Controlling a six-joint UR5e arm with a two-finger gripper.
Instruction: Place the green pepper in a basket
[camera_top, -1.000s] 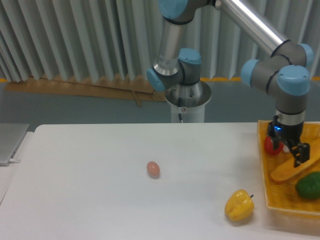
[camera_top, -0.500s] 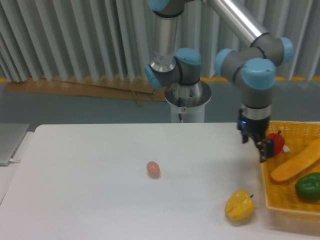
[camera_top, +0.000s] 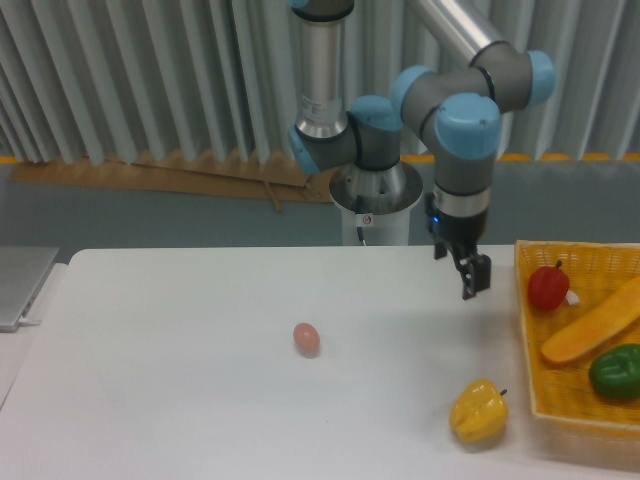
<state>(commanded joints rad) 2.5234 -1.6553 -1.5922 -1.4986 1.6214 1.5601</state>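
Observation:
The green pepper (camera_top: 615, 370) lies inside the yellow-orange woven basket (camera_top: 530, 392) at the right edge of the table, near its front right part and partly cut off by the frame edge. My gripper (camera_top: 470, 275) hangs above the table just left of the basket, well apart from the pepper. Nothing is held in it. Its fingers (camera_top: 476, 276) point down and look dark and close together, but they are open.
In the basket also lie a red pepper (camera_top: 548, 287) and a long orange vegetable (camera_top: 590, 324). A yellow bell pepper (camera_top: 478, 411) sits on the table left of the basket's front corner. A small pinkish egg (camera_top: 306, 338) rests mid-table. A grey object (camera_top: 20, 283) sits at the left edge.
The gripper has moved left and up, from over the basket's contents to above the table beside the basket. The green pepper stays in the basket.

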